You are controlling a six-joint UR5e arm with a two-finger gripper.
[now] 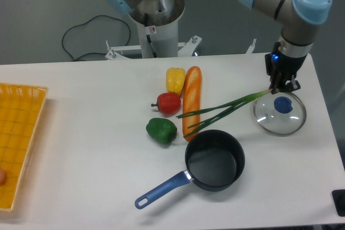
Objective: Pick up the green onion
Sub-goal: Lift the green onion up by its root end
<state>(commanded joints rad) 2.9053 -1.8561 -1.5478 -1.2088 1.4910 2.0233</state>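
White table (81, 149) under a grey backdrop, with a second robot's base at the far edge. Pincer (278, 85) near the right side of that surface, pointing down, its fingers clamped on the whitish root end of the green onion (229, 106). Root end lifted at the fingertips, stalk slanting down and away to the pincer's left, dark leaves splayed across the lower part of the baguette (192, 100). Whether the leaf tips touched the bread or hung just over it: could not be told. Just below the pincer, a glass lid (280, 113) with a blue knob, flat on the table, its near rim close under the held root end. Further left of the pincer, the baguette lying lengthwise, a yellow pepper (174, 79) just beside its upper end, a red pepper (168, 102) touching or nearly touching its middle, and a stubby green pepper (161, 130) beside its lower end. Below and left of the pincer, a black pan (215, 159) with a blue handle angled toward the lower left, just beneath the onion leaves. Well apart, at the far left edge of the table, a yellow basket (19, 144).
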